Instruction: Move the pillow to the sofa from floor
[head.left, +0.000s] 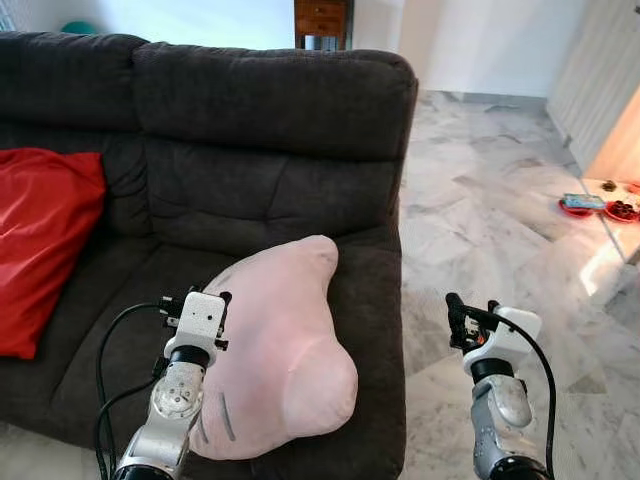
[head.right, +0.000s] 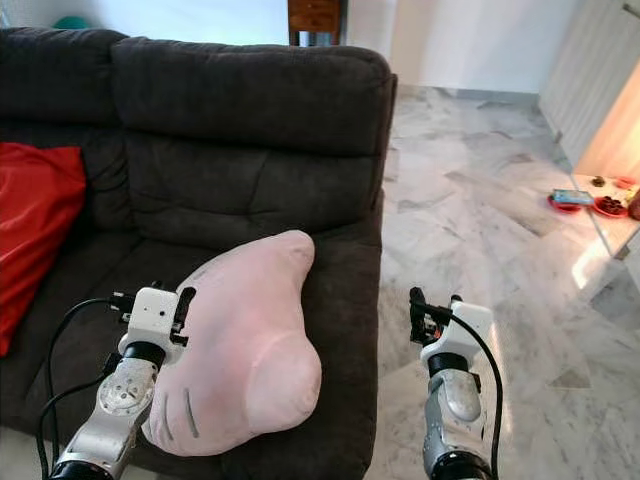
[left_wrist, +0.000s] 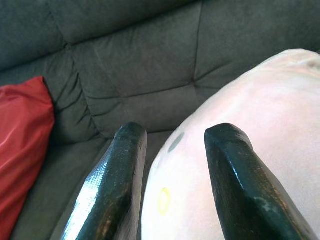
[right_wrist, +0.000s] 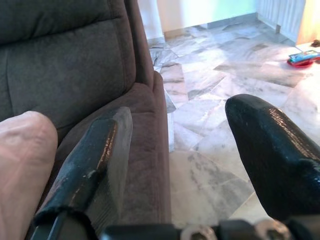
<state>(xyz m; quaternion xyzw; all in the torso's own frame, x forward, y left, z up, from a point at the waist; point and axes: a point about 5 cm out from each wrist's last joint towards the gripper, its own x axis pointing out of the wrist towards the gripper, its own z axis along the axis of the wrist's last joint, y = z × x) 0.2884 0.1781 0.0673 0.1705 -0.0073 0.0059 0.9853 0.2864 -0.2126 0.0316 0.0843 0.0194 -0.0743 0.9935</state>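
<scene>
The left end effector (left_wrist: 172, 165) hangs just over the near edge of the pillow (head.left: 285, 350), its two glossy black fingers (left_wrist: 112, 185) spread apart with nothing clamped between them; in the left wrist view the soft pink fabric lies beneath and beyond the gap. The right end effector (right_wrist: 175, 145) is held out past the sofa's open end, above the floor (head.left: 490, 230), its worn black fingers also apart and empty.

The pillow is a plump, rounded, pale pink plush shape with a bulging lobe at the front and a few dark stitched lines near its lower edge. It lies on the seat of the sofa (head.left: 270, 130), at the end nearest the open floor, its front overhanging the seat edge a little.

The sofa is dark grey with a short, suede-like nap, thick padded back cushions and deep seams. A smooth red cushion (head.left: 40, 240) leans against the back at the other end, well apart from the pillow. The floor is polished grey-white marble tile. Farther off, a low pale tabletop (head.left: 620, 225) carries small red dishes (head.left: 578, 207).
</scene>
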